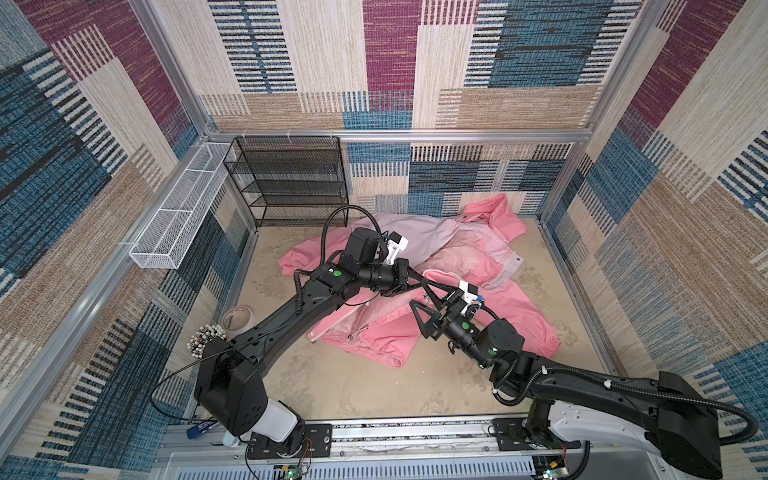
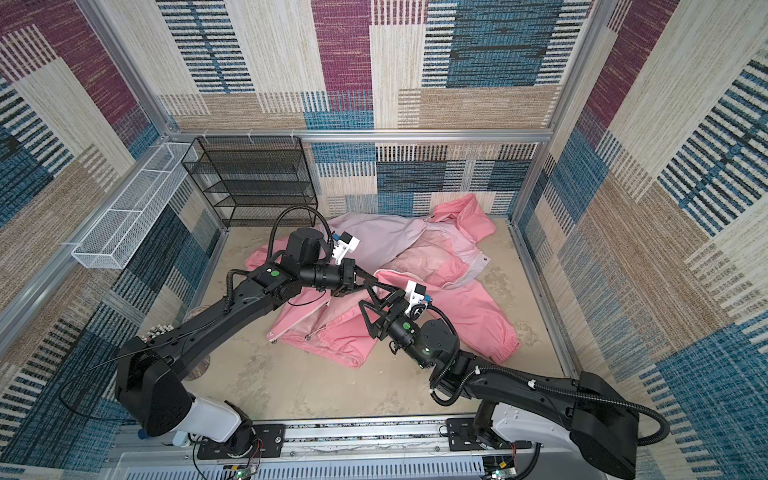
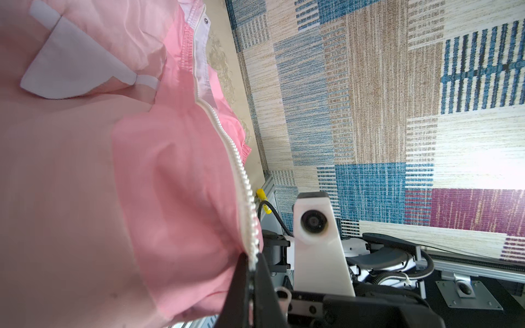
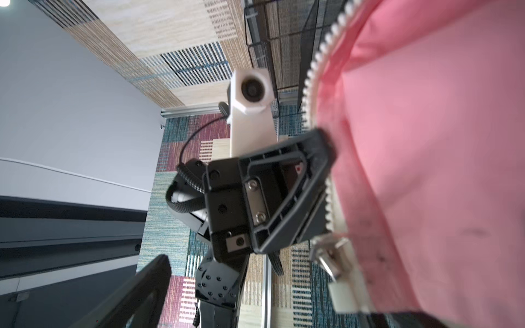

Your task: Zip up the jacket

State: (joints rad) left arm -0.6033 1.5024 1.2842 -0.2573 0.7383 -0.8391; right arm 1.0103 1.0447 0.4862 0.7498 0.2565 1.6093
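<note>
1 jacket, 1 zip: L gripper pinches it, R gripper spread.

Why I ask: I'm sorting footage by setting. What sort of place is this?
Probably a robot test cell, not a home: aluminium framing walled with patterned carpet panels, two robot arms mounted on a front rail, over a pink jacket.

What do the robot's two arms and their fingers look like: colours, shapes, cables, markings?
The left arm and the right arm are black, each with a white cover at the base, round green dots on the joints, a ribbed black cable hose and a white wrist camera mount. The fingers are black open triangular frames.
</note>
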